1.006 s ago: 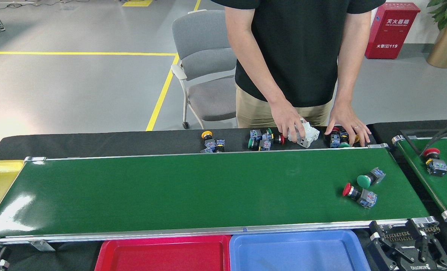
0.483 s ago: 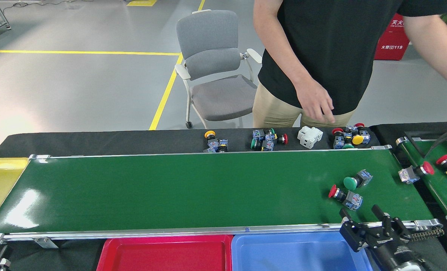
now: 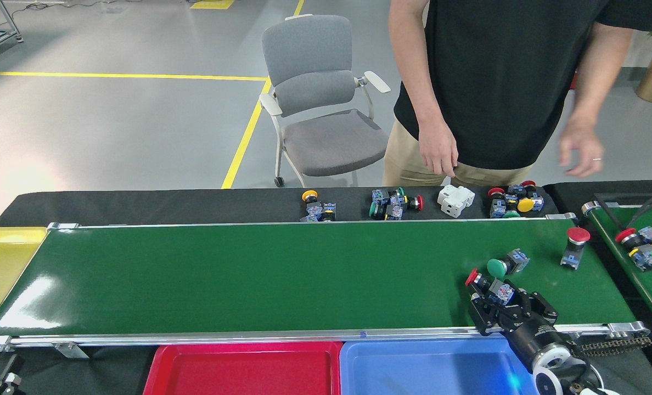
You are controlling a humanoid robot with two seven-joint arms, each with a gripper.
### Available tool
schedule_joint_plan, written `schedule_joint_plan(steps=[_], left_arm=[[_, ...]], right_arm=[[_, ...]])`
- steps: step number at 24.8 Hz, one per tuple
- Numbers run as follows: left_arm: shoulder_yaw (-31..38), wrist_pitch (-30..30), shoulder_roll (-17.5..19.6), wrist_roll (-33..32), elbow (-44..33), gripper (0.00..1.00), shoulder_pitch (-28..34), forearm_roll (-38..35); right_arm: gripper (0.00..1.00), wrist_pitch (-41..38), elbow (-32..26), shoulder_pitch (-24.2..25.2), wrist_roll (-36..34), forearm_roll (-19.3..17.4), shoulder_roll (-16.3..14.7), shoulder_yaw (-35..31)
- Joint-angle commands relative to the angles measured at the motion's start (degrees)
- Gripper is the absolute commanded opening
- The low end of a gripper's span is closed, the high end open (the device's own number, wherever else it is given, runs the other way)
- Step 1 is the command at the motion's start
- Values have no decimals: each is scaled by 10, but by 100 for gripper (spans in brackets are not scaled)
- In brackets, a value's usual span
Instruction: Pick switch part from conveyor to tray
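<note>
person's head [image 3: 501, 55] cut off, right pincer [image 3: 504, 307] opening unclear

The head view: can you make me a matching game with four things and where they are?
Things:
1. red-capped switch part
2. green-capped switch part
3. white block
4. blue tray

Places:
A. on the black strip behind the conveyor
B. lying on the belt, just beyond the red-capped one
C. below the belt's near rail, right of the red tray
D. on the belt at the right gripper

Pairs: 1-D, 2-B, 3-A, 4-C
</note>
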Motion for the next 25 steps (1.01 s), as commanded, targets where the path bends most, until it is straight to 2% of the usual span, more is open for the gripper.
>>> schedule_joint_plan(steps=[1,3,7,11,13,15,18,23,24,25], left_arm=[[2,-1,7,2,-4,100,-4,2],[2,-1,6,2,-4,100,-4,2],[2,-1,6,2,-3,100,-4,2],[2,-1,7,2,-3,100,-4,2],[2,-1,7,1,-3,100,-4,2],[2,-1,7,1,-3,100,-4,2],[2,0,5,-1,-2,100,-11,2],[2,1,3,-3,-2,100,-17,2],[2,1,3,-3,-1,100,-18,2],[2,2,3,-3,-1,100,-18,2]], right_arm=[[5,-9,-6,-8,8,-2,1,1],[5,-10,-14,-8,8,-2,2,1],[6,-33,-78,4,7,-3,3,1],[6,-127,-171,50,9,-5,44,9],[7,-202,-195,63,11,-5,78,54],[9,-247,-193,63,11,-2,97,122],[10,-245,-167,58,17,18,111,233],[11,-206,-84,55,18,90,169,264],[18,-196,-79,55,18,101,174,264],[46,-180,-79,55,19,103,177,264]])
